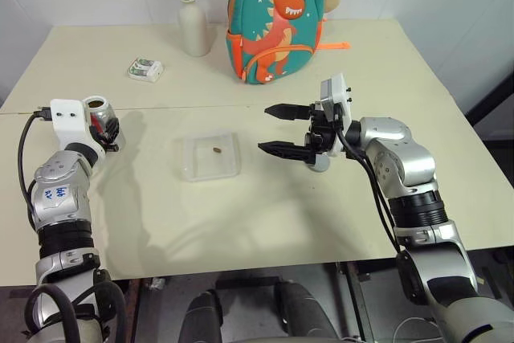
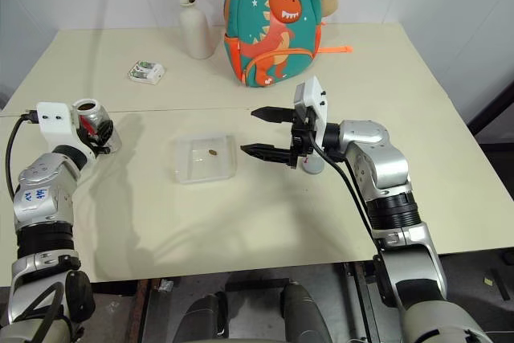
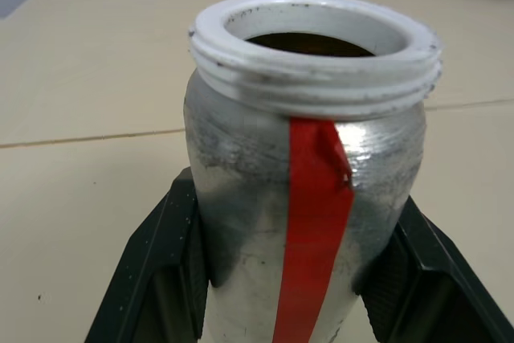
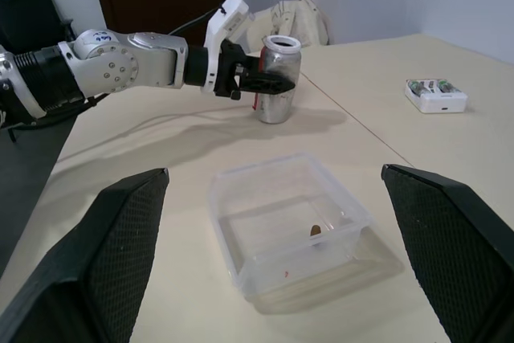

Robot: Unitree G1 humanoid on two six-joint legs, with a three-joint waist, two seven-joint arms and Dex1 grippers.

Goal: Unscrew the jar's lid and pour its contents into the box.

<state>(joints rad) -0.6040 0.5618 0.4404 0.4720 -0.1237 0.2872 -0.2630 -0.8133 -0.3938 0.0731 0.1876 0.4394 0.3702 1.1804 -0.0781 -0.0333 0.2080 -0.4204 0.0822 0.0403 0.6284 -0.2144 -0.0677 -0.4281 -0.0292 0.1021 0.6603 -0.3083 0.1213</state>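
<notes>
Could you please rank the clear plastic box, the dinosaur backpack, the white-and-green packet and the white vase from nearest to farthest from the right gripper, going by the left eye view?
1. Shallow clear plastic box, just beyond the right gripper.
2. Teal-and-orange dinosaur backpack, behind the gripper at the table's back.
3. Tall white vase, at the back, left of the backpack.
4. Small white-and-green packet, farther left.

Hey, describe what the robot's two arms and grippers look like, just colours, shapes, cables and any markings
Both arms are silver-grey metal segments joined by black ribbed cuffs, with rounded joints. Each wrist carries a white block-shaped camera mount. The left gripper and right gripper each have two black, tapered fingers with textured inner pads. Black cables loop along both forearms, and the left forearm bears a small white label with blue marks.
</notes>
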